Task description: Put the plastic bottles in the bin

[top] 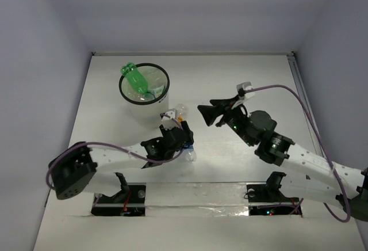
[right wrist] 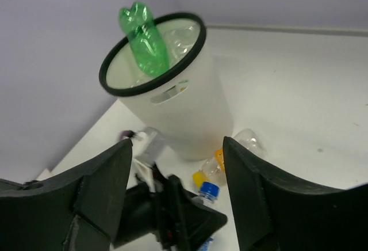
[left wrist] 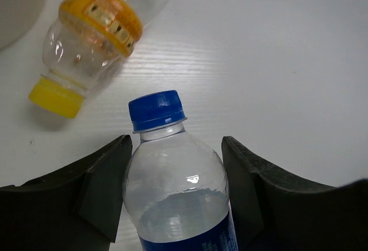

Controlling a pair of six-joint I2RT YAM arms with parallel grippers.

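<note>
The bin (top: 133,108) stands at the back left. An all-green bottle (top: 135,79) sticks out of it over several clear ones, as the right wrist view (right wrist: 145,42) also shows. A clear bottle with a blue cap (left wrist: 156,109) lies on the table. My left gripper (left wrist: 177,147) is open and low, one finger on each side of that bottle's shoulder. An orange-banded, yellow-capped clear bottle (left wrist: 86,38) lies just beyond it, beside the bin (right wrist: 190,107). My right gripper (top: 214,114) is open and empty, raised right of the bottles.
White table with walls at the back and on both sides. My left arm (top: 115,156) lies across the near left. The right arm (top: 287,153) reaches in from the near right. The left gripper's body (right wrist: 172,216) shows below the right gripper's fingers.
</note>
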